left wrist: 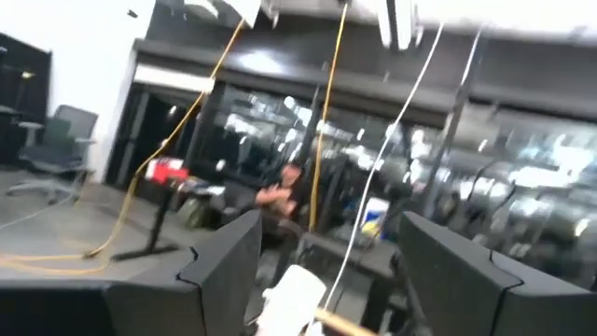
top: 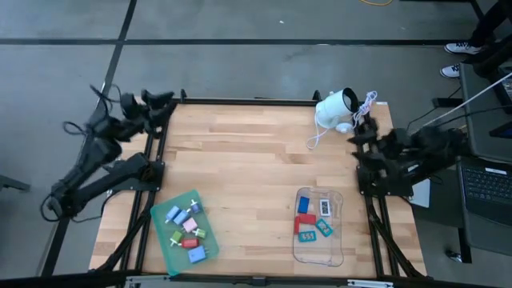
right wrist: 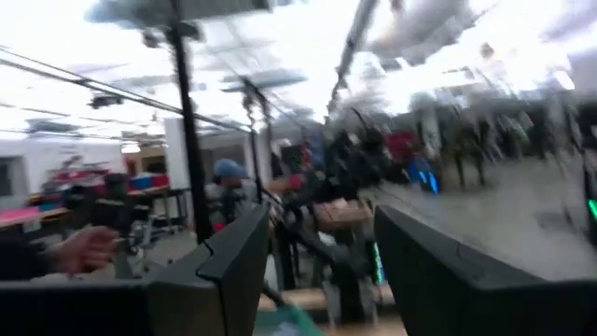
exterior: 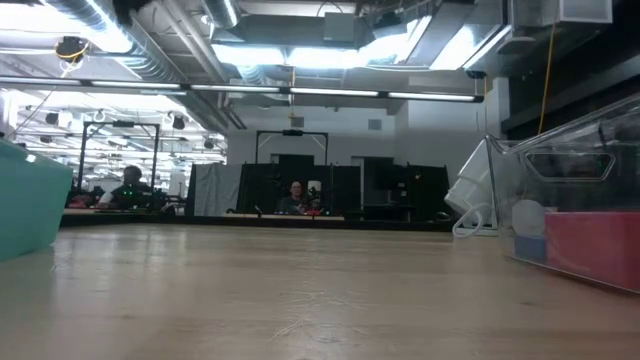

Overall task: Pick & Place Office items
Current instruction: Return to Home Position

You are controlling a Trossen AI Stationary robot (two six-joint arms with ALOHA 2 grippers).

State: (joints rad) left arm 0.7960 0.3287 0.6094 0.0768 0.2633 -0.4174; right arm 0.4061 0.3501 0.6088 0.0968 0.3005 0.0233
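**Surface.** Light wooden plank tabletop point(top: 256, 168) in a black frame.

**Office items, first lot.** Tiny rectangular pieces lying in a flat green plastic tray point(top: 162, 228). The tray is on the left arm's side of the table, at the edge opposite the white device. Contents:
- dark blue piece point(top: 172, 214)
- pink piece point(top: 190, 226)
- lime green piece point(top: 201, 234)
- red piece point(top: 190, 243)
- second blue piece point(top: 198, 254)

**Office items, second lot.** More pieces lying in a flat clear plastic tray point(top: 336, 252) on the right arm's side. Contents:
- blue block point(top: 304, 206)
- white block point(top: 324, 207)
- red block point(top: 301, 225)
- two teal blocks point(top: 307, 237) and point(top: 324, 228)

**Left gripper** point(left wrist: 326, 252). The left arm sits folded at the table's left edge, with its head near the far left corner. The gripper is well apart from the green tray and every piece. Its two dark fingers are partly open with nothing between them, and they face the room beyond.

**Right gripper** point(right wrist: 322, 247). The right arm sits folded at the table's right edge, near a white rounded device with a cord point(top: 336, 108). The gripper is well apart from the clear tray. Its fingers are half open and it is empty.

**Background.** A seated person point(exterior: 295, 197) is visible beyond the table.
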